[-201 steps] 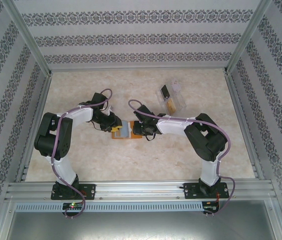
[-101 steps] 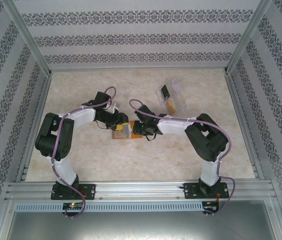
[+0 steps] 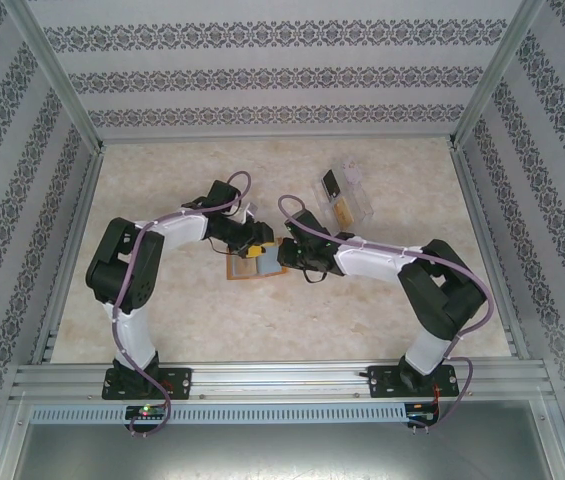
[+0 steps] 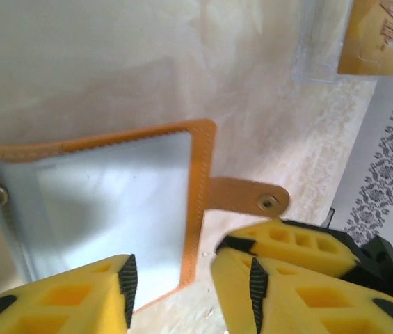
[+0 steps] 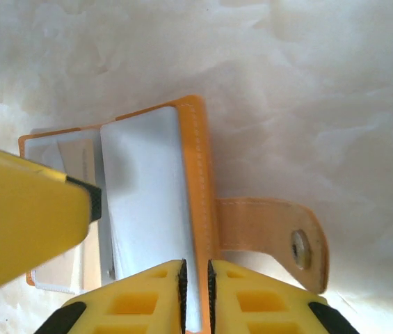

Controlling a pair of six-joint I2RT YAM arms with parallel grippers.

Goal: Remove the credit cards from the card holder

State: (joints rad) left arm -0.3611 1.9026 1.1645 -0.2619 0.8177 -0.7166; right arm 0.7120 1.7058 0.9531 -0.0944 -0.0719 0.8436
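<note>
The orange card holder [image 5: 197, 160] lies open on the bench [image 5: 321, 104], its greyish pockets [image 5: 147, 195] showing. The right hand [image 5: 196, 278] holds nothing, and the left hand [image 4: 189, 278] stands partly open.

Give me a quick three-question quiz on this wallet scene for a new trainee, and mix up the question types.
1. True or false: the card holder lies closed.
2. What is the right gripper pinching? A. the strap with the snap. B. nothing. C. a gold card.
3. Fill in: the left gripper's jaws stand ___ over the card holder.

Key: 1 false, it lies open. 2 B. 3 open.
</note>
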